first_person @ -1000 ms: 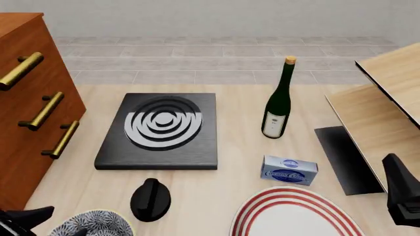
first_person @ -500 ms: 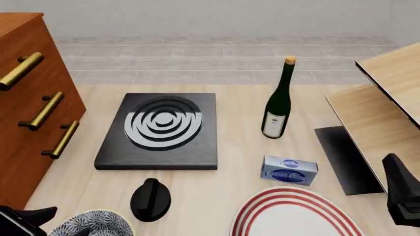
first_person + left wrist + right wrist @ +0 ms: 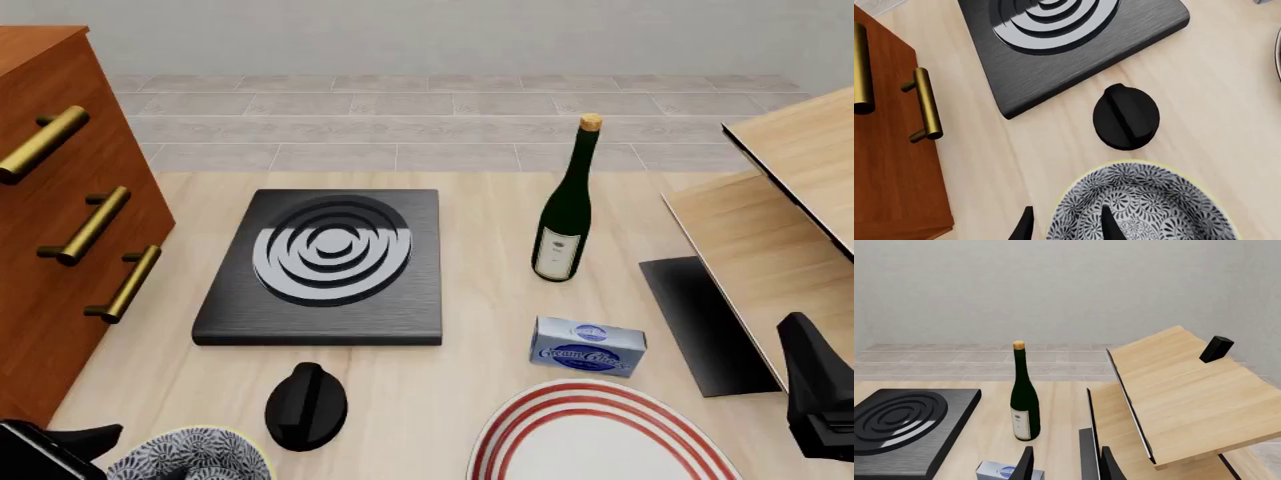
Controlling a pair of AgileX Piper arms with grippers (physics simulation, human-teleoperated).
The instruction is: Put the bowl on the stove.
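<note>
Wooden table (image 3: 454, 330), bowl (image 3: 1141, 205) cropped, left gripper (image 3: 1064, 227) straddling rim, grip unclear.

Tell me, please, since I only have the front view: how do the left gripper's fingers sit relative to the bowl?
Observer: In the left wrist view, the left gripper straddles the bowl rim, with one finger inside and one outside.
Operator: Thank you. Is it closed on the rim?
Observer: Not visibly; there is a gap between the fingers and the rim.
Operator: And what lies between the bowl and the stove?
Observer: The black knob lies between them, apart from both the bowl and the stove.
</note>
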